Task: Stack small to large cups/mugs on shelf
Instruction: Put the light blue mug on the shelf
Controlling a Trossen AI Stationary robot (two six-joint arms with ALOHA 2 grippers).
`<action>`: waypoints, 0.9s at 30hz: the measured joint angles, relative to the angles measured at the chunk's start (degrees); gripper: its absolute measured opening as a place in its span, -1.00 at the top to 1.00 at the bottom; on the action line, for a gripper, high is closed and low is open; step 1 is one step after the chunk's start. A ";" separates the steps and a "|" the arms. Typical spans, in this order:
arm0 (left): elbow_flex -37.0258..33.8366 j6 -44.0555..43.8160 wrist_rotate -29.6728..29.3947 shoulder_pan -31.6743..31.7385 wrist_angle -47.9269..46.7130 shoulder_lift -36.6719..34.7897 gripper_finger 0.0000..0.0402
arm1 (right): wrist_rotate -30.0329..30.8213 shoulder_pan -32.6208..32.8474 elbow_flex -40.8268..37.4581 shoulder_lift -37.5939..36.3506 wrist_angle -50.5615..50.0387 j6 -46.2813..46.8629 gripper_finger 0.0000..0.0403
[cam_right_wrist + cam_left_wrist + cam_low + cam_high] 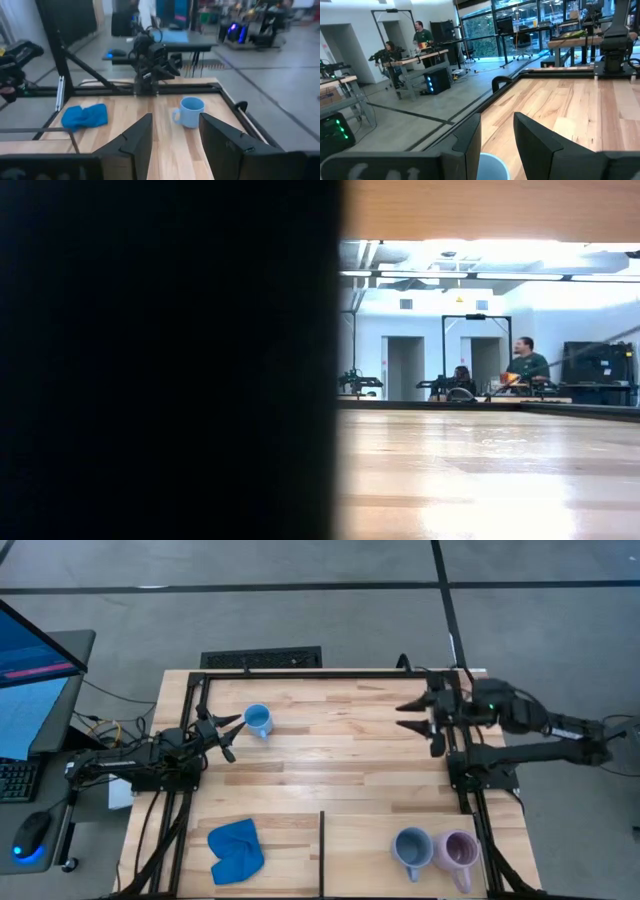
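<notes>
From overhead I see my left claw (pixel 232 732) well above the wooden surface (pixel 340 740) on its left side, fingers spread apart, with the sky-blue mug (pixel 258 721) standing upright just beyond the fingertips and not gripped; through the left wrist camera the mug's rim (pixel 492 167) shows right between the two dark fingers (pixel 470 145), close in, though I cannot tell whether either finger touches it.

My right claw (pixel 413 716) sits over the far right part of the surface, fingers partly open and holding nothing, pointed across toward the left arm; its wrist camera looks past its own fingers (pixel 137 137) at the sky-blue mug (pixel 189 112), handle turned to the side, with the left arm's claw (pixel 155 62) behind it and the blue cloth (pixel 86 116) off to one side.

The grey-blue mug (pixel 411 849) and the lilac mug (pixel 460 852) stand side by side, touching or nearly so, on the near right panel (pixel 370 850), which a thin black rail (pixel 321 850) divides from the near left part; the blue cloth (pixel 236 850) lies crumpled on that left part, well apart from all three mugs.

The low camera is half blocked by something dark; beyond it I see bare wood (pixel 480 470) and a man standing and another person seated at benches far back in the room.
</notes>
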 joint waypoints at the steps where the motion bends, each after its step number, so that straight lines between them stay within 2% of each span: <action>1: 0.00 0.00 0.00 0.00 0.00 0.00 0.46 | 0.66 0.02 -3.31 -2.52 2.00 0.37 0.09; 4: -0.01 -0.07 0.02 0.00 0.00 0.00 0.46 | 2.86 0.00 -12.30 -10.53 4.50 2.14 0.09; 8: -0.01 -1.17 0.02 0.00 0.00 0.00 0.46 | 2.71 -0.01 -22.03 -21.39 9.44 3.42 0.09; 15: -0.01 -1.84 0.02 0.00 0.00 0.00 0.46 | 2.63 0.00 -32.36 -39.62 11.21 5.30 0.09; 22: -0.01 -1.97 0.27 0.00 -0.02 0.00 0.46 | 2.54 -0.03 -36.10 -37.08 9.98 5.04 0.09; 27: -0.01 -2.32 0.37 0.00 -0.02 0.55 0.46 | 2.39 -0.01 -37.77 -39.52 9.58 4.40 0.09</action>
